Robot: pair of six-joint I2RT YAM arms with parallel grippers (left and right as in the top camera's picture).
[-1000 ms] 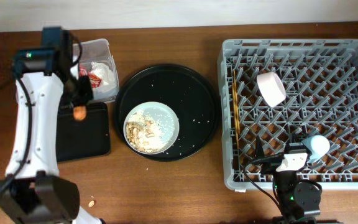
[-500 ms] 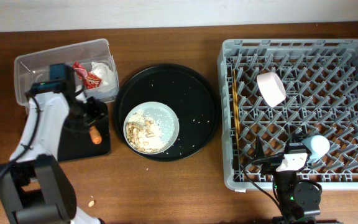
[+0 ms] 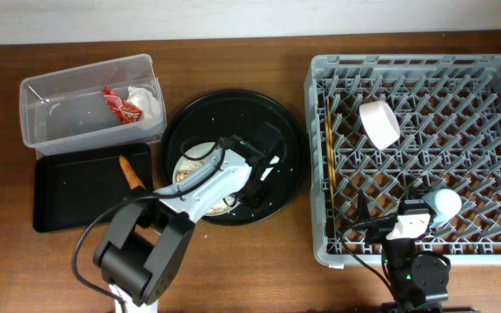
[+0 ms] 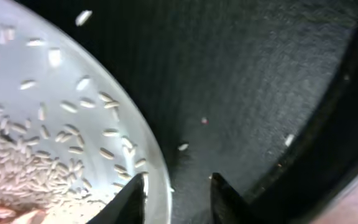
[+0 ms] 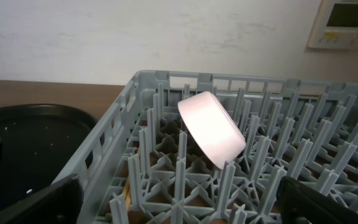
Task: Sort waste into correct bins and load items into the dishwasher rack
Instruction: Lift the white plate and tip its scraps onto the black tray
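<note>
Left claw (image 4: 178,190) closing astride plate (image 4: 55,93) rim, right claw (image 5: 179,208) open by rack (image 5: 120,127)

A brown wooden table (image 3: 233,269) fills the view from above. A white wall (image 3: 233,17) runs along its edge at 12 o'clock. From the right wrist, a pale box (image 5: 347,22) hangs on the wall at 1 o'clock.

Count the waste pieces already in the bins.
3. The red snack wrapper and the crumpled white tissue lie in the clear tub; the orange sausage-like piece lies in the black tray. Smaller bits may be hidden under the tissue.
</note>
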